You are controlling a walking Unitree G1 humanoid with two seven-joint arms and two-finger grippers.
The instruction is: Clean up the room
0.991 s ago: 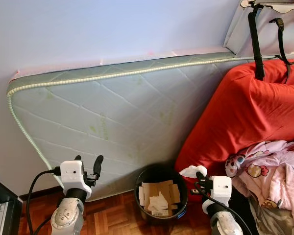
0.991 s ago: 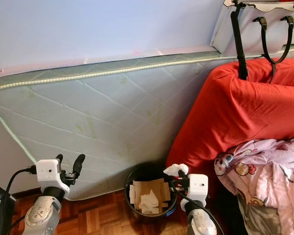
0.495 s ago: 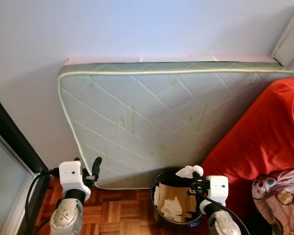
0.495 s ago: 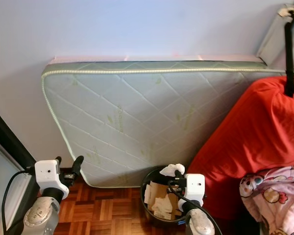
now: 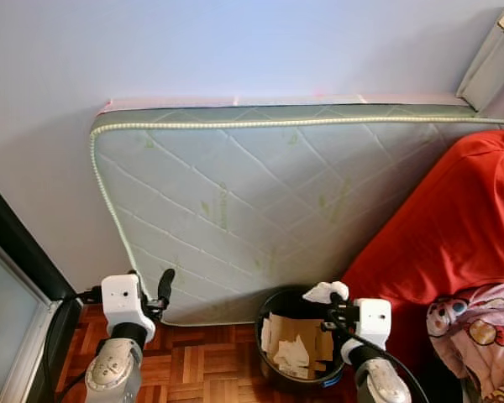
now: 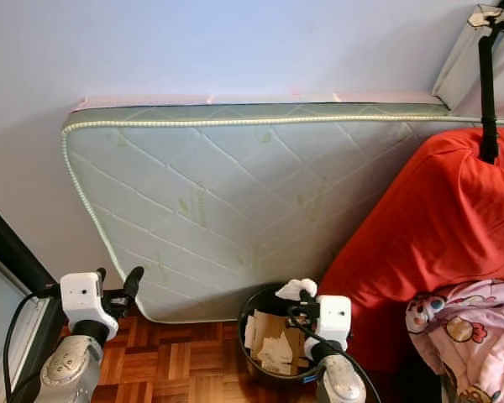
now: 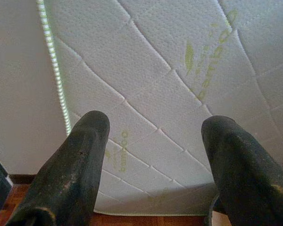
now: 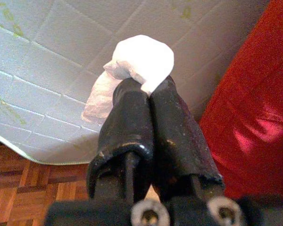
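Observation:
A crumpled white tissue (image 5: 325,291) is pinched at the tips of my right gripper (image 5: 333,300), which is shut on it. It hangs above the right rim of a black trash bin (image 5: 287,300) that holds cardboard pieces and crumpled paper (image 5: 292,346). In the right wrist view the tissue (image 8: 141,59) sticks out past the closed fingers (image 8: 129,117). My left gripper (image 5: 149,281) is open and holds nothing, raised at the left in front of the mattress; the left wrist view has its fingers (image 7: 80,160) spread wide.
A pale green quilted mattress (image 5: 260,193) leans against the blue wall behind the bin. A big red cushion (image 5: 454,218) and a pink printed blanket (image 5: 479,327) crowd the right. A dark door frame (image 5: 8,243) stands at the left. The floor is parquet (image 5: 202,369).
The camera has swung left over the last second, bringing the door frame into view. Both grippers have shifted sideways, and the tissue stays in the right gripper over the bin.

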